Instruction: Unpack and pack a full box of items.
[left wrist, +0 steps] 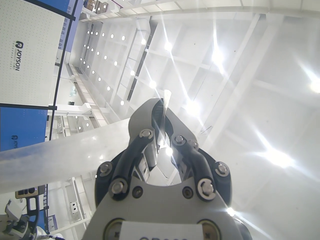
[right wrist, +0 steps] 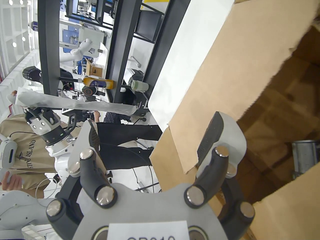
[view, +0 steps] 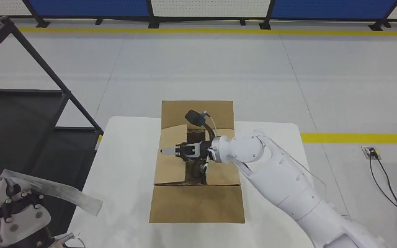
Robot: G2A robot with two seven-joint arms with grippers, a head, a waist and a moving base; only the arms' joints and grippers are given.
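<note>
Box flap (right wrist: 237,63) lies inside the wide-open right pincer (right wrist: 152,126); left pincer (left wrist: 162,106) clamps a plastic strip (view: 59,191).

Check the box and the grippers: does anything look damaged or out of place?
Yes. One flap of the box has a ragged, torn edge, not a clean cut, close to the open right gripper. Also, the left gripper is shut on a long pale strip, held at the side of the table, away from the box.
</note>
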